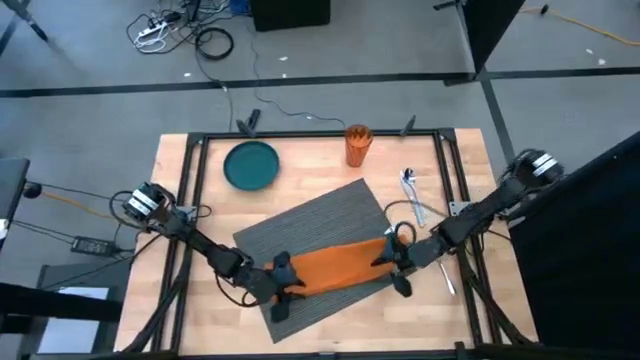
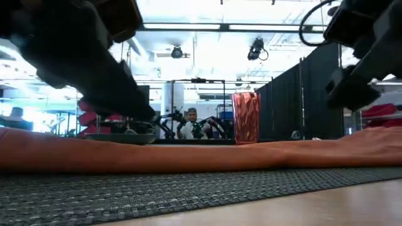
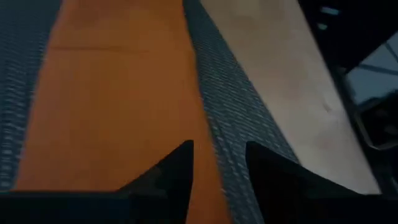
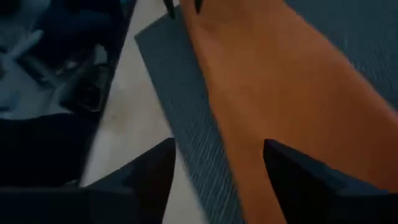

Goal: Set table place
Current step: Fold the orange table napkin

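Note:
The dark grey ribbed placemat (image 1: 318,240) lies slanted on the middle of the wooden table (image 1: 200,300). A long orange napkin (image 1: 338,266) lies flat on the placemat's near part. My left gripper (image 1: 288,278) stands open over the napkin's left end; in its wrist view its fingertips (image 3: 221,171) straddle the napkin's long edge (image 3: 193,93). My right gripper (image 1: 393,266) stands open over the napkin's right end, its fingertips (image 4: 217,168) spread above the napkin's edge and the placemat (image 4: 180,106). In the low view both grippers hang above the napkin (image 2: 188,156).
A teal plate (image 1: 250,165) sits at the far left of the table and an orange cup (image 1: 358,143) at the far middle. A spoon and fork (image 1: 411,195) lie right of the placemat, and a knife (image 1: 449,282) lies near the right edge.

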Motion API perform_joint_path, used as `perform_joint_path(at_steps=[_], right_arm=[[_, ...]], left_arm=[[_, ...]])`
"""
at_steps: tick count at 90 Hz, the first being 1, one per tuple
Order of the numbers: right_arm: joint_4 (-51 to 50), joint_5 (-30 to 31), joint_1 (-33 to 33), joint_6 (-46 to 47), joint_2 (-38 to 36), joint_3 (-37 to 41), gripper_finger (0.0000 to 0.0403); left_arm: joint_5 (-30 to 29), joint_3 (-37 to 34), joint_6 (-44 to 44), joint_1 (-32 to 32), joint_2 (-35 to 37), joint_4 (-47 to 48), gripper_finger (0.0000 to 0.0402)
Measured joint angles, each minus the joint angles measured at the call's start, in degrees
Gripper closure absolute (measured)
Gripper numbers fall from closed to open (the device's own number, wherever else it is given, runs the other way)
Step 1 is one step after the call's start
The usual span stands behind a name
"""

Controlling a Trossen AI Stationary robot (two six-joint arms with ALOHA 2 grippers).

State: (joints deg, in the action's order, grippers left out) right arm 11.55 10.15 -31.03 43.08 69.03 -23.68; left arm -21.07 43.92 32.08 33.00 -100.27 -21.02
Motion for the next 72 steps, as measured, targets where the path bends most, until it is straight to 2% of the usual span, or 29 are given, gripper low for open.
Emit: perform_joint_path(at_steps=[9, 16, 25, 36, 48, 72], right_arm=[[-16.9, -3.8, 0.6, 12.3, -9.3, 0.0, 0.0164], [-29.1, -4.4, 0.4, 21.0, -14.8, 0.0, 0.0162], [-39.3, -5.0, -0.5, 28.1, -19.4, 0.0, 0.0164], [-42.8, -6.0, -1.2, 31.0, -23.0, 0.0, 0.0166], [-47.5, -2.2, -1.2, 33.0, -22.9, 0.1, 0.0167], [-36.9, 1.4, 0.4, 33.0, -14.9, 3.9, 0.0168]], left_arm=[[-2.6, 0.0, -0.1, -0.5, 0.0, -0.5, 0.0270], [-3.6, 0.0, -0.3, -1.1, 0.0, -1.0, 0.0270], [-4.6, 0.0, -0.3, -1.6, 0.0, -1.4, 0.0270], [-5.0, 0.1, -0.5, -1.9, 0.0, -1.9, 0.0270], [-5.7, 0.1, -1.9, -1.9, 0.0, -2.0, 0.0270], [-6.4, 0.1, -1.9, -1.9, 0.0, -2.0, 0.0270]])
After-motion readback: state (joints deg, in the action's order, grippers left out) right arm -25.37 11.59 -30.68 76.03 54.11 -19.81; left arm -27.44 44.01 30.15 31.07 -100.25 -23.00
